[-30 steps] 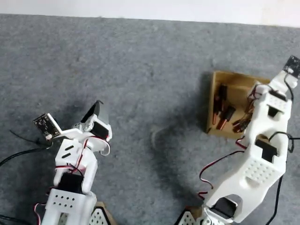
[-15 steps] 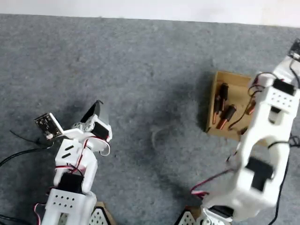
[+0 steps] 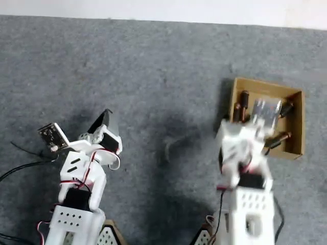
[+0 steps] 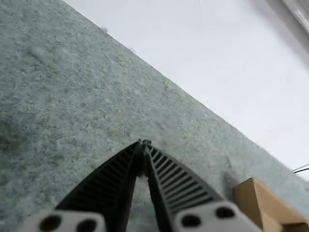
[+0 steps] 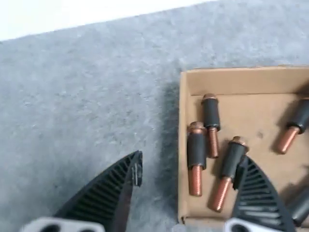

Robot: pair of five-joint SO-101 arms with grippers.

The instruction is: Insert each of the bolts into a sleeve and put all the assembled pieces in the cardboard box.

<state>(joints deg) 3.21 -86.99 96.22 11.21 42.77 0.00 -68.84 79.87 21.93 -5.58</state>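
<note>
The desk (image 3: pixel 153 66) carries the box (image 3: pixel 300 122) on the right arm's side. The right end effector (image 5: pixel 189 166) hangs spread wide and empty, straddling a side wall of the box, with one finger over the desk and the other over the box floor. The left end effector (image 4: pixel 144 143) is closed on nothing, well apart from the box. At least four pieces (image 5: pixel 211 121), each a copper bolt (image 5: pixel 195 183) in a dark sleeve (image 5: pixel 197 150), lie loose in the box. Assessment: delivery appears complete or nearly so, and the step in hand is judged to be clearing the box. Recommendation: raise the right end effector straight up before swinging aside, so neither finger catches the wall or disturbs a piece.
</note>
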